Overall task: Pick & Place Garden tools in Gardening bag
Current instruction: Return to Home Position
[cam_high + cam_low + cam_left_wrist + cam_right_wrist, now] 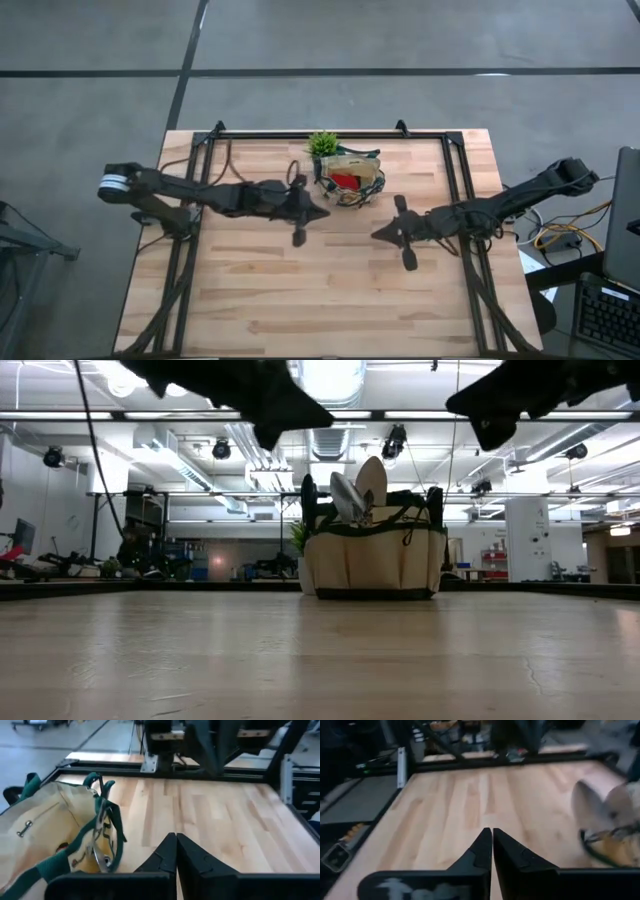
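The fingers of our left gripper [175, 840] and right gripper [492, 834] were pressed together, empty, above the table [330, 290]. The bag [352, 180] stood near both pairs, nearer the left, with the tools [348, 498] upright inside. We judged each arm should draw back clear of its handles [31, 782].

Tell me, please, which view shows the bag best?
Low view: the whole bag stands side-on, tool heads poking out. High view shows it small, from above; left wrist, one side; right wrist, an edge.
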`<action>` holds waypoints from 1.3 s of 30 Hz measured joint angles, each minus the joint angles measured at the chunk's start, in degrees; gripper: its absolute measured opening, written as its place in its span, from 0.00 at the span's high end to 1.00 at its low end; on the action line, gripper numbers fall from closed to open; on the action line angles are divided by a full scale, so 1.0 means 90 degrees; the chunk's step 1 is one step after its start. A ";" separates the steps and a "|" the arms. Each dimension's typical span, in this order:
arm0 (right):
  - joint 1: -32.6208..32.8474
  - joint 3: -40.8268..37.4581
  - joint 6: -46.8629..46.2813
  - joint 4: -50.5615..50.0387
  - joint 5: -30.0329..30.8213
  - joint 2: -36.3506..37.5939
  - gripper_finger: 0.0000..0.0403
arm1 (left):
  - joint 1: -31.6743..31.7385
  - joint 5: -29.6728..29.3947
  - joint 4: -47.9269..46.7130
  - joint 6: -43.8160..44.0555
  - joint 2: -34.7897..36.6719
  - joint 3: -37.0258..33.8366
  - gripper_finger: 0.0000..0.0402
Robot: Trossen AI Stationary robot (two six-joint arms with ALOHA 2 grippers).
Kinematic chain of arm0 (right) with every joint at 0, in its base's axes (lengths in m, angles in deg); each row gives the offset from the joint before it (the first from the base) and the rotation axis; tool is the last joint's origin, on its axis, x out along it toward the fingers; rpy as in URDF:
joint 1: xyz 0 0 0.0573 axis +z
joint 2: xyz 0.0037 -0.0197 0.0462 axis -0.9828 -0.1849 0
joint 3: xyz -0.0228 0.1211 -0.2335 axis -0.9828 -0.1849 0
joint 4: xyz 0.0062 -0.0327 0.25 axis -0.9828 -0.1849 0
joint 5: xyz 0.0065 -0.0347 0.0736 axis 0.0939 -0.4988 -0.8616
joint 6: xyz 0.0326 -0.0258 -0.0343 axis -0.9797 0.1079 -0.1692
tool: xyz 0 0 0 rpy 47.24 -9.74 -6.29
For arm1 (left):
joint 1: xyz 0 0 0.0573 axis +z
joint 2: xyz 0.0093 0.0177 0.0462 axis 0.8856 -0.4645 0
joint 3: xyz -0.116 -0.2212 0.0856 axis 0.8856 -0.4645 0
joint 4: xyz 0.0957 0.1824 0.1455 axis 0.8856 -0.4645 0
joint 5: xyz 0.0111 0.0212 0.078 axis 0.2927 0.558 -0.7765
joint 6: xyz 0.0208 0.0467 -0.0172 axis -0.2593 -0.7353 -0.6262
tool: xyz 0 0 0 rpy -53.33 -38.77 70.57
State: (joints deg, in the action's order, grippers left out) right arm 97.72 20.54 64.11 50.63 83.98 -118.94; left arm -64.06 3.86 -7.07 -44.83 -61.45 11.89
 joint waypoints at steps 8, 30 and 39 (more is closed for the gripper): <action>0.0294 -0.0029 0.0872 0.0121 0.0362 0.0477 0.98 | -0.0386 -0.0304 0.1053 -0.0686 0.1316 -0.1656 0.97; -0.0600 -0.1931 0.1058 -0.0133 -0.0661 0.3745 0.98 | -0.0374 -0.0511 0.1885 -0.0352 0.4729 -0.4528 0.96; -0.0841 -0.2426 0.1285 -0.0185 -0.0729 0.4597 0.98 | -0.0359 -0.0511 0.1821 -0.0011 0.5818 -0.5169 0.96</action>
State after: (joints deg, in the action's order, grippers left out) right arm 90.16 -1.29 75.67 48.96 77.41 -77.57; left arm -67.29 -0.73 9.31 -44.93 -9.09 -34.64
